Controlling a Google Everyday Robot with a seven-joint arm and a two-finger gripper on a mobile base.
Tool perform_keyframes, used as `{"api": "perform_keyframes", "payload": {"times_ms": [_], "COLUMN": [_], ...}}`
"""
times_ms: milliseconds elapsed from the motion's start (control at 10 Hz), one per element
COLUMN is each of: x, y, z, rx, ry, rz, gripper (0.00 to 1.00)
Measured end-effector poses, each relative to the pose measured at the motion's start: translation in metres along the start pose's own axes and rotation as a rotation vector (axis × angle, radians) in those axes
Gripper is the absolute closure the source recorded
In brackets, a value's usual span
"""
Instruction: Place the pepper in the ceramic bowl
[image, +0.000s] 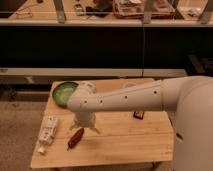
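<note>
Now, jaws splayed, nr slender dk-red pepper (76, 137)

Lab: hand (85, 127) over wooden table (127, 146)

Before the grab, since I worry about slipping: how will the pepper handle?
The pepper looks small and slender, so probably light. Its rounded, tapered body may roll or pivot if nudged. The gripper hangs close beside it.
</note>
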Motion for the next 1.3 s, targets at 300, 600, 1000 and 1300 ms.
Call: {"api": "perform_keyframes", "payload": {"times_ms": [300, 600, 1000, 1300], "x": [-0.006, -0.012, -0.004, 0.001], "y": [-0.024, -0.042, -0.044, -0.049], "z": [0.023, 0.044, 0.070, 0.083], "rx": [0.039, 0.045, 0.010, 0.005], "ry": [-0.034, -0.078, -0.102, -0.116], "rz": [0.034, 0.026, 0.025, 0.015], "gripper": [0.20, 0.20, 0.20, 0.31]}}
